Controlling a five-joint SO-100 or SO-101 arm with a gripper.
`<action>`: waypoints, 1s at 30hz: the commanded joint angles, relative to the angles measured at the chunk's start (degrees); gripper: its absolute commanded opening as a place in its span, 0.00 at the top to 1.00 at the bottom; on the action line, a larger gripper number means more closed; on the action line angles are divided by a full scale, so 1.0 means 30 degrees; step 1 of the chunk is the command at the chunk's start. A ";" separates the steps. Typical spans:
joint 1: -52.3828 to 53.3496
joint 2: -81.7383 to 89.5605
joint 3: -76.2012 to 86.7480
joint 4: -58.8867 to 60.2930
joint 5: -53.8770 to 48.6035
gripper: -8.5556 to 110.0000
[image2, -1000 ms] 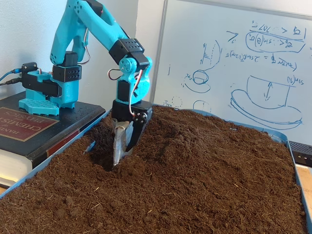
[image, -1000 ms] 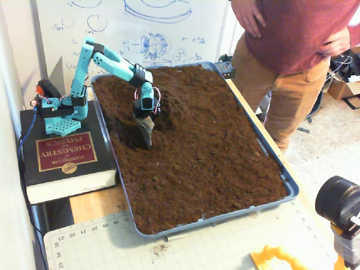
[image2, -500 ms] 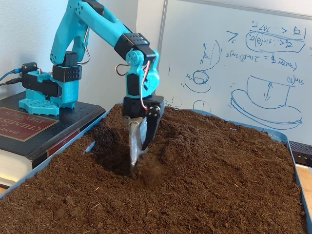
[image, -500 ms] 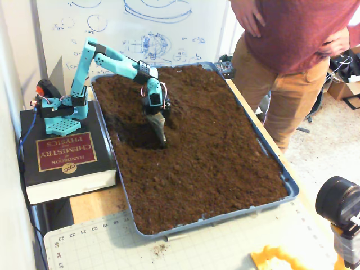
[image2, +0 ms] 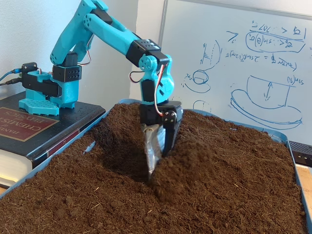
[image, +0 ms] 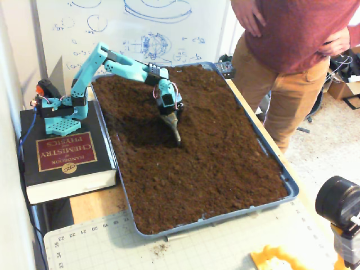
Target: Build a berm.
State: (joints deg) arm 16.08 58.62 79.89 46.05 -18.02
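Turquoise arm's gripper (image2: 152,165), fingers pressed together and pointing down with tips sunk in the soil of the blue tray (image: 289,188), stands against the berm (image2: 183,163), a crumbly dark-brown mound heaped directly on its right in the low fixed view.

Your arm reached out from its base (image: 58,112), gripper (image2: 153,165) pointing down, fingers together, tips buried in soil (image2: 204,195).
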 commanded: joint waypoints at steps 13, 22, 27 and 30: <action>-0.1084 0.4277 -0.1582 0.3047 0.0264 0.92; -0.1465 0.7148 -0.1230 0.8965 0.0264 0.92; -0.2197 0.7266 -0.0439 1.2568 0.0264 0.92; -0.2402 0.7588 0.1201 1.3594 0.0264 0.92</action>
State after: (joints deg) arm 9.32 73.83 82.09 83.85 -17.67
